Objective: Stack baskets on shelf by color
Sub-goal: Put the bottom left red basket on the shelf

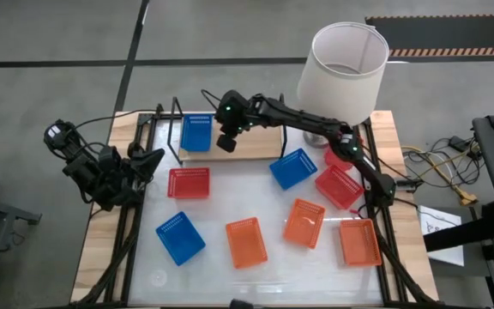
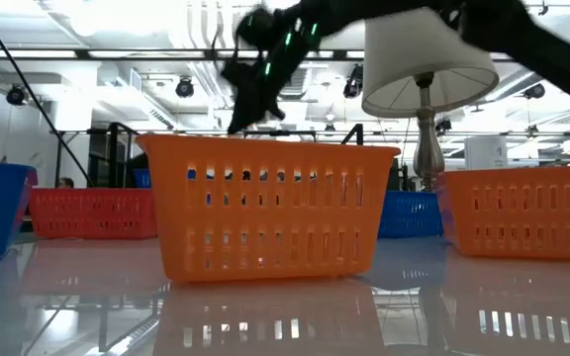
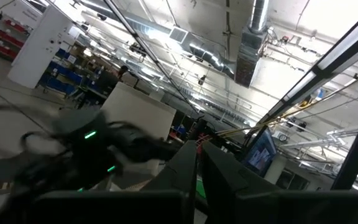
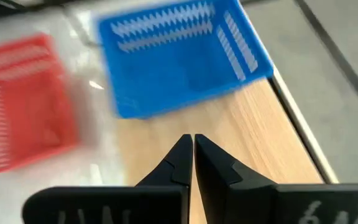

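The shelf is a light-wood board with black wire ends at the table's far edge. One blue basket stands on its left end, also seen in the right wrist view as the blue basket. My right gripper is shut and empty, hovering over the bare board just right of that basket. My left gripper waits shut at the table's left edge, pointing upward. On the white tabletop lie a red basket, two blue baskets, two more red ones and three orange ones.
A lamp with a white shade stands at the table's far right corner, over my right arm. In the low view an orange basket fills the foreground. The shelf's middle and right parts are bare wood. Black frame rails run along the table's left and right edges.
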Robot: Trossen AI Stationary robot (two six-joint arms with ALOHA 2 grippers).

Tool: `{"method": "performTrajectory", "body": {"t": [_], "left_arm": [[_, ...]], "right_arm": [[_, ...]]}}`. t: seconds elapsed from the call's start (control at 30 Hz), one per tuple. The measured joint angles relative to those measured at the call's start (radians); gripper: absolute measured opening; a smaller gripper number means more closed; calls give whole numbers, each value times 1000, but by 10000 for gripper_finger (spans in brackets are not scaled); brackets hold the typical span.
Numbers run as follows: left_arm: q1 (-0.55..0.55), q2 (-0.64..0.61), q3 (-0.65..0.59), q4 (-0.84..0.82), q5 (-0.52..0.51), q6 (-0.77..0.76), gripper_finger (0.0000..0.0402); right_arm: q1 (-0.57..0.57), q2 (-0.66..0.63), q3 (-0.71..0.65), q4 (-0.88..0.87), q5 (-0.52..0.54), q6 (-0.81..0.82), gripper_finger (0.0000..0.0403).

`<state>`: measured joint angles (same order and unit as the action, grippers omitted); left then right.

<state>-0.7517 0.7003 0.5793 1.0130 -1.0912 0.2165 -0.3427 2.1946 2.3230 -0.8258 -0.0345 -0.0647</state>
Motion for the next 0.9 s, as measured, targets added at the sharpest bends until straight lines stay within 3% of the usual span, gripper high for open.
{"method": "performTrajectory", "body": {"t": [0.43, 0.7, 0.83, 0.9], "left_arm": [[0, 77, -12, -1, -180, -14, 6], [0, 250, 17, -84, -405, -298, 6], [15, 334, 24, -80, -406, -394, 6], [25, 363, 25, -81, -353, -440, 6]], "right_arm": [[207, -350, -89, -196, 10, -34, 9], [349, -529, -265, -217, 17, 108, 9], [423, -612, -393, -212, 132, 164, 9], [452, -654, -465, -188, 179, 177, 9]]}}
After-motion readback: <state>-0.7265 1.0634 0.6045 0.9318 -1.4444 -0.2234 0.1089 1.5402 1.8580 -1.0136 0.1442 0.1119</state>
